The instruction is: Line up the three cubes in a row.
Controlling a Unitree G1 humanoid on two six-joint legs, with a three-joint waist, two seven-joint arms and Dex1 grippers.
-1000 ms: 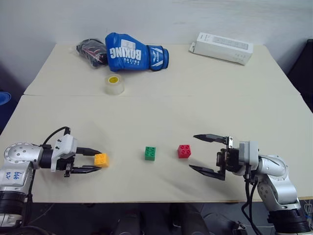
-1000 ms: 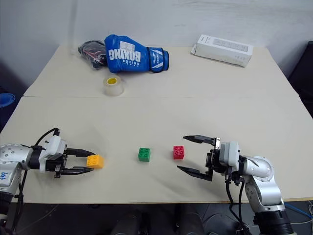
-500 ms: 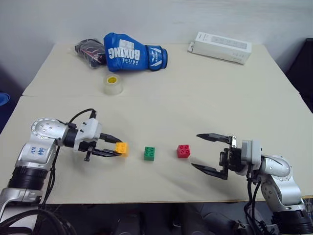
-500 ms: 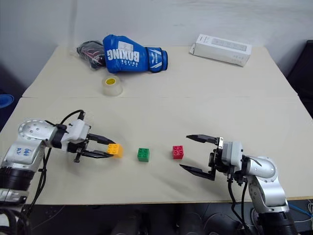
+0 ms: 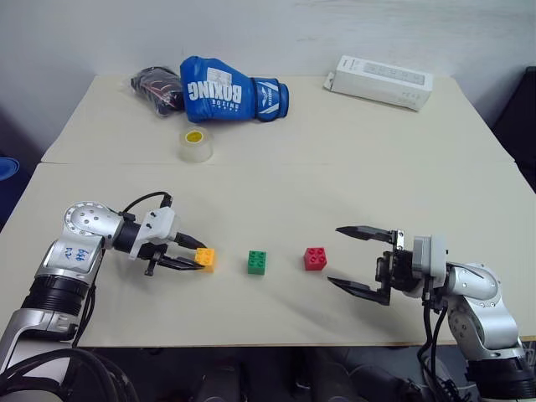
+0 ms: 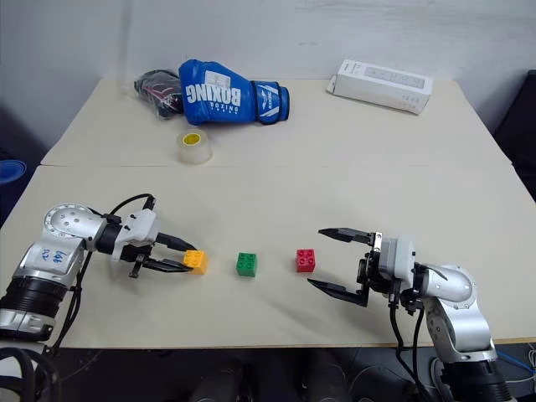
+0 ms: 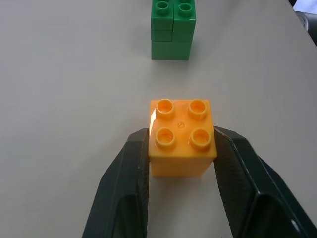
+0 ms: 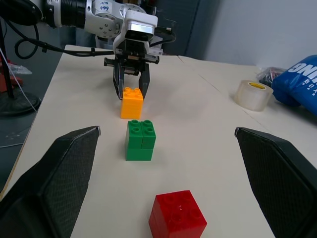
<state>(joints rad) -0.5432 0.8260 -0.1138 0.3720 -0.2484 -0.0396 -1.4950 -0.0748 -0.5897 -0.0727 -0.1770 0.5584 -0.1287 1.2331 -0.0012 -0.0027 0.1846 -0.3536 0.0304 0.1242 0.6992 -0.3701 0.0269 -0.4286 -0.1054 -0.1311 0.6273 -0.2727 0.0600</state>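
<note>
Now | left end effector (image 5: 199, 255) grips orange cube (image 5: 206, 258) | table (image 5: 276, 184)

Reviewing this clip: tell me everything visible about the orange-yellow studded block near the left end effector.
The orange-yellow studded plastic block is a small glossy cube with four round studs on top. It sits upright on the beige table, studs up, at the left end of a row with the green studded block and the red studded block, a gap apart from the green one. The left end effector has its two black fingers against the block's opposite side faces.
</note>
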